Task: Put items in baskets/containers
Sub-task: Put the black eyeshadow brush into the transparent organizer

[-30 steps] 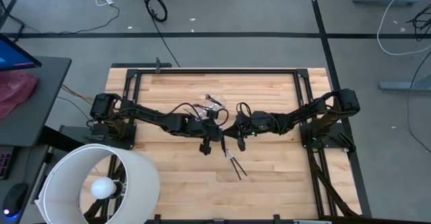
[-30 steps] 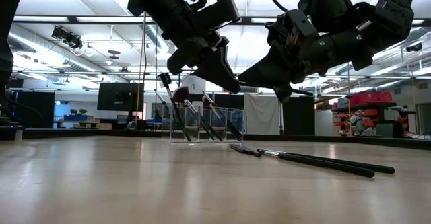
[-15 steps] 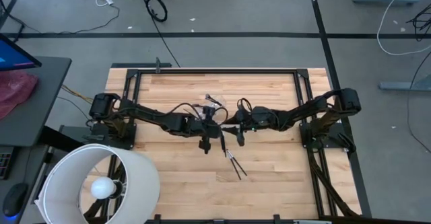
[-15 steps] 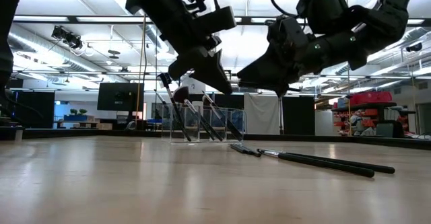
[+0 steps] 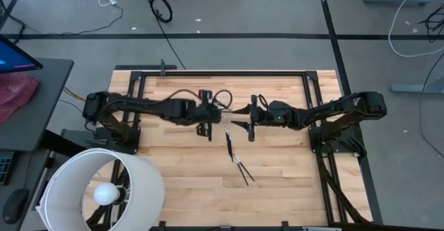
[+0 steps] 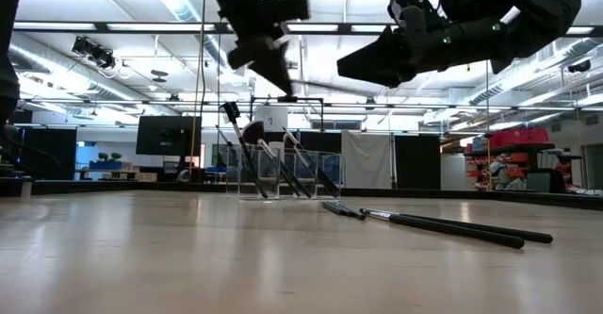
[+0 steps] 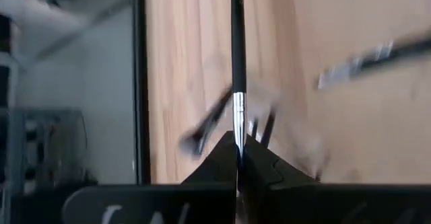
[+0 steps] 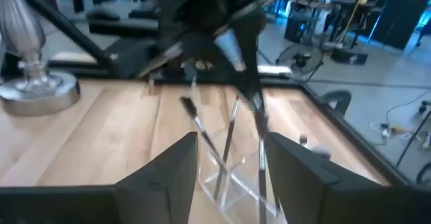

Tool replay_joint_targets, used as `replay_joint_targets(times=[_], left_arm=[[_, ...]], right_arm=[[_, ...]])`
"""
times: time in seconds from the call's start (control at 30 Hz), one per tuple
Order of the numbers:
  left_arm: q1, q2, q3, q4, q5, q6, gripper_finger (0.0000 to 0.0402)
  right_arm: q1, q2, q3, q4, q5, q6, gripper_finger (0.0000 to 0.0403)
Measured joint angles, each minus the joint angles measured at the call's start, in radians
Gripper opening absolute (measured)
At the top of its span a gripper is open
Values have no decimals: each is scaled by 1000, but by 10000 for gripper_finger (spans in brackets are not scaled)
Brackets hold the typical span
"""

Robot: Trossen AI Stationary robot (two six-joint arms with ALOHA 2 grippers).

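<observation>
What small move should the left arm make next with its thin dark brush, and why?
Probably lower the left gripper straight down: it is shut on the thin dark silver-ferruled brush, above the clear plastic cup holding other brushes.

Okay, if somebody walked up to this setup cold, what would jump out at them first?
Probably the two dark arms meeting above the middle of the table: the left gripper pinches a thin brush, the right gripper hangs open facing it. Below them a clear cup bristles with brushes, and three more brushes lie on the wood.
</observation>
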Motion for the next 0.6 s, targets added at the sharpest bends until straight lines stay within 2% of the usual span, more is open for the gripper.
replay_joint_targets(times=[0.07,0.2,0.33,0.47,0.6], left_arm=[[37,1,39,-94,36,-1,3],[108,5,50,-172,146,-27,2],[147,5,50,-229,156,0,2],[156,5,50,-296,139,114,2],[123,5,71,-372,7,225,2]], right_arm=[[0,-14,-1,-38,-1,1,182],[0,-14,-1,-59,-1,0,178],[0,-14,-1,-105,-1,3,176],[0,-14,0,-142,-1,21,176],[1,-14,0,-155,-1,26,175]])
